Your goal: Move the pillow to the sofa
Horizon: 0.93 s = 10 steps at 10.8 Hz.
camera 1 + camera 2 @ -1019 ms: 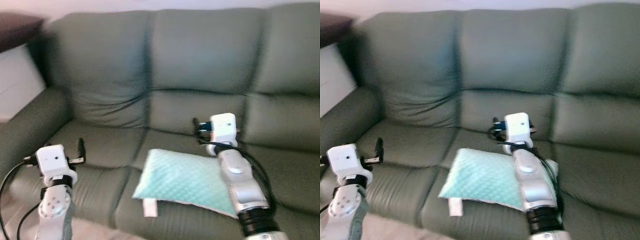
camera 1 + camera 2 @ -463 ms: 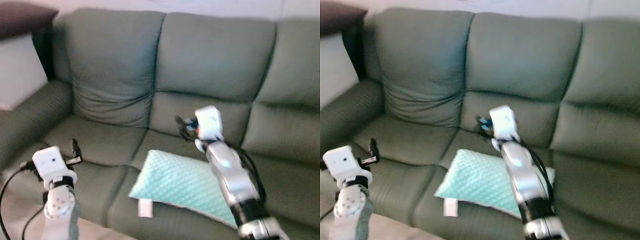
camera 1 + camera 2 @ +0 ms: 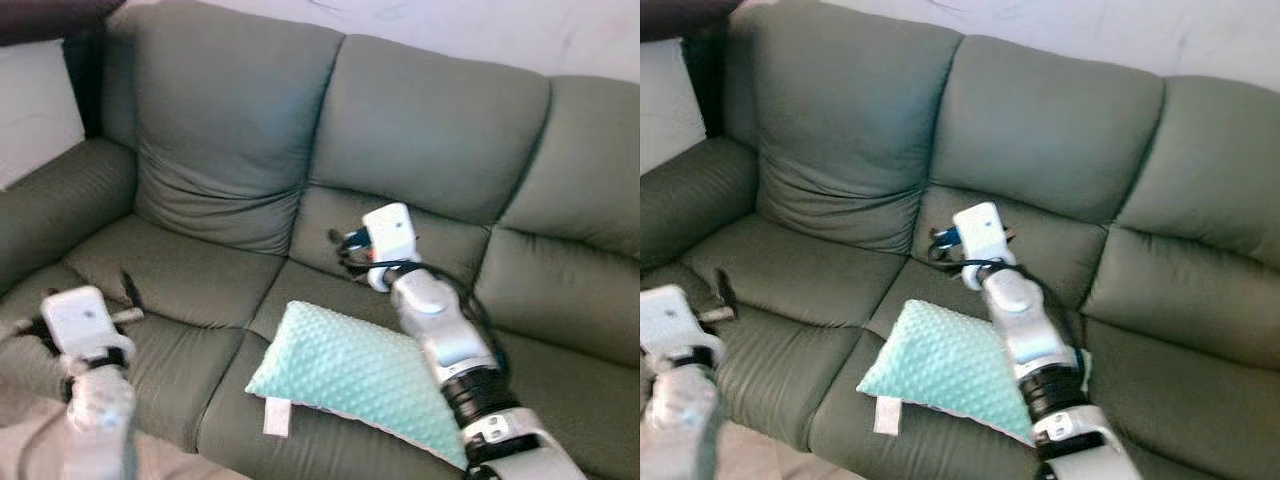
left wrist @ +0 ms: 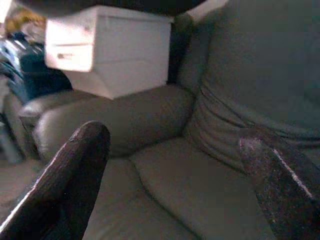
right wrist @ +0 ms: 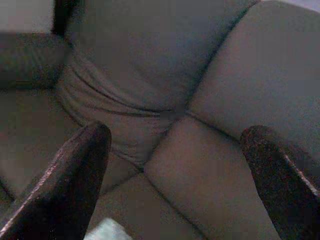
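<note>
Both jaws apart; pillow (image 3: pixel 352 372) on sofa (image 3: pixel 430 120).

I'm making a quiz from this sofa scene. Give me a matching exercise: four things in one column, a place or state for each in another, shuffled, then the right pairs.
Things:
1. pillow
2. left hand
3. right hand
4. white cabinet

Places or states:
A. beyond the sofa armrest
B. open, above the middle seat near the backrest
C. lying on the middle seat cushion
D. open, over the left seat

Pairs: 1-C, 2-D, 3-B, 4-A
</note>
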{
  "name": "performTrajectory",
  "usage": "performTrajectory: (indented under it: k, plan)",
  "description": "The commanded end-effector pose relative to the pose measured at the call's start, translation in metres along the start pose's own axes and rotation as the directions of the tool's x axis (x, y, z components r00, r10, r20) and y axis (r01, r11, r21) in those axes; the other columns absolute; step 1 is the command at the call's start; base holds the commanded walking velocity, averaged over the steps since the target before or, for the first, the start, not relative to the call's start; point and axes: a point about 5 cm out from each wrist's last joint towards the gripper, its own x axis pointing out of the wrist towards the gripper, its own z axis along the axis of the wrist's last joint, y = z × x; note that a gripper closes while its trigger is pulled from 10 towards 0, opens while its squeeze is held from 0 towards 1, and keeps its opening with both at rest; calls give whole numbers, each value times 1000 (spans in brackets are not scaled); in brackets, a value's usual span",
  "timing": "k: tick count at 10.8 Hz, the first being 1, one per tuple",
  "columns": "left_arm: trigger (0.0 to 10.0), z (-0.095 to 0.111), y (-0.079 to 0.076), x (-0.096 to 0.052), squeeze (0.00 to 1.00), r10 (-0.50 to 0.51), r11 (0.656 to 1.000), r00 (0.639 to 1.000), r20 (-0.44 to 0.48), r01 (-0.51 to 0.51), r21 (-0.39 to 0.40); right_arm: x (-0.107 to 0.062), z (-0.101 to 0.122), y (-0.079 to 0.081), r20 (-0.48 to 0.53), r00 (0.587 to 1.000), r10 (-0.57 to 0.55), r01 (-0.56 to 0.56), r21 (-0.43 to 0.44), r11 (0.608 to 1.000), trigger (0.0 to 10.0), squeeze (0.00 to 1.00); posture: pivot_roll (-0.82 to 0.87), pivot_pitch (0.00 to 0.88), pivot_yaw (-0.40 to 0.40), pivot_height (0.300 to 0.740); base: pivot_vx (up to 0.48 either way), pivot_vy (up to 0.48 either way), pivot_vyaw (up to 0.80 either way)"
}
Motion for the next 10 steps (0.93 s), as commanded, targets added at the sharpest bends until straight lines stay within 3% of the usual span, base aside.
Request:
performTrajectory:
  k: [1, 5, 7, 10]
  plan:
    - [10000, -1, -1, 1, 0, -18, 1000, 1000, -7, 18, 3, 1, 3, -2, 25, 1000, -16, 16, -16, 1000, 10000, 0, -89, 0, -49, 740, 0, 0, 0]
    - [10000, -17, -4, -20, 0, -73, 997, 994, -79, 74, 10, -11, -11, -26, 31, 991, -128, 128, -12, 992, 10000, 0, -124, 0, 37, 740, 0, 0, 0]
    - [10000, -15, -8, -17, 0, -85, 996, 994, -75, 86, 8, -13, -11, -29, 38, 989, -144, 145, -36, 989, 10000, 0, -134, 0, 43, 740, 0, 0, 0]
    - [10000, -12, -9, -13, 0, -74, 997, 995, -69, 76, 18, -12, -11, -26, 44, 991, -126, 128, -52, 990, 10000, 0, -133, 0, 43, 740, 0, 0, 800]
